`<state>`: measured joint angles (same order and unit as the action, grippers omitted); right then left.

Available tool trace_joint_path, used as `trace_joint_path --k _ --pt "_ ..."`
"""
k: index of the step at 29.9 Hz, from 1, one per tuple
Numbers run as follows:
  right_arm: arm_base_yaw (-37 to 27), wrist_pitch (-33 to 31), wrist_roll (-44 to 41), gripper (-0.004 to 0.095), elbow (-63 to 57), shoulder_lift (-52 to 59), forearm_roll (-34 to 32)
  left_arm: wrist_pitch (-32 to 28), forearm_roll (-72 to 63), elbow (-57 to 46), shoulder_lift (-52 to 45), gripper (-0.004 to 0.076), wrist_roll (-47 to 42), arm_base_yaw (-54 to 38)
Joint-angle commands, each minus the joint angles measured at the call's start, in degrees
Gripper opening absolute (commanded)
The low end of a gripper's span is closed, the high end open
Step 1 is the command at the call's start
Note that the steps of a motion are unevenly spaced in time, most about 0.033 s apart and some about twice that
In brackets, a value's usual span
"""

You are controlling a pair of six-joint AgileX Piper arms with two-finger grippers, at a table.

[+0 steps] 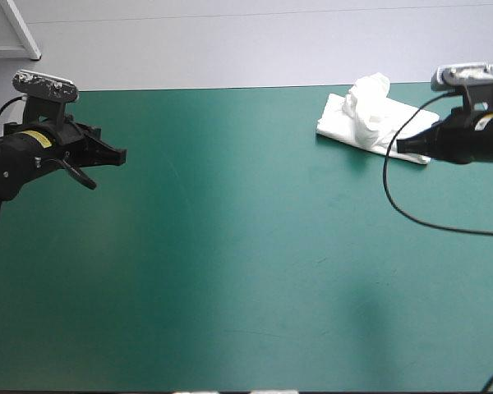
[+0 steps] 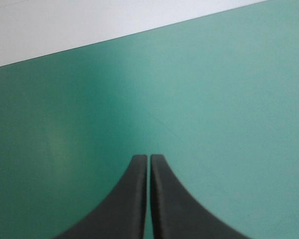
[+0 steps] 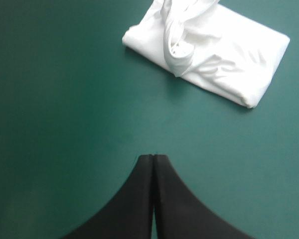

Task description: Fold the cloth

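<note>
A: White cloth: the T-shirt point(image 3: 224, 64) lies as a folded bundle on the tabletop point(image 1: 230, 271), just ahead of the right tool point(image 3: 153, 158) and a little to one side of it, not touching.

B: Folded flat?

A: Mostly. A twisted hump stands up from the bundle's top layer. It may be a sleeve or the collar, I cannot tell which. I judge the fold done bar that loose piece.

B: And the right tool?

A: Pressed into a single pointed arch, its fingers point(image 3: 134, 204) meeting with nothing between them. It hangs clear, likely so the bundle lies undisturbed.

B: The left tool point(image 2: 149, 158)?

A: Likewise drawn together and empty. Only bare teal-green cover point(image 2: 214, 99) lies ahead of it, and the T-shirt is well apart from it. Parked aside, I'd say, with no work at hand.
</note>
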<state>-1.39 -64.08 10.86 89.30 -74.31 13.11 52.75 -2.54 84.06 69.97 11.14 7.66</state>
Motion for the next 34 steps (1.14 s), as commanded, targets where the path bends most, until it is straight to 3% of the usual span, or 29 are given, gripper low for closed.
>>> trace_joint_path --k 1,6,12,19,28,34 --pt "0.49 11.2 1.83 -0.0017 -10.66 8.64 -0.14 -1.49 -0.52 0.84 -2.92 0.002 0.42 0.05" --pt "0.49 26.23 3.08 -0.0017 -31.08 19.97 -0.27 -1.94 -0.28 -3.38 -6.35 0.0019 0.42 0.05" --pt "0.49 34.7 7.82 -0.0017 -47.84 30.2 -0.27 -2.71 -0.28 -10.85 -11.0 0.0019 1.51 0.05" --pt "0.49 39.41 7.96 -0.0017 -60.1 40.4 0.76 -5.19 -0.28 -22.04 -17.75 0.0019 1.64 0.05" --pt "0.49 40.23 9.88 -0.0017 -66.05 52.72 0.76 -13.79 -0.28 -42.49 -33.06 0.002 3.0 0.05" --pt "0.49 42.65 9.28 -0.0017 -68.28 55.8 1.42 -14.65 -0.28 -51.16 -41.56 0.0019 3.0 0.05"
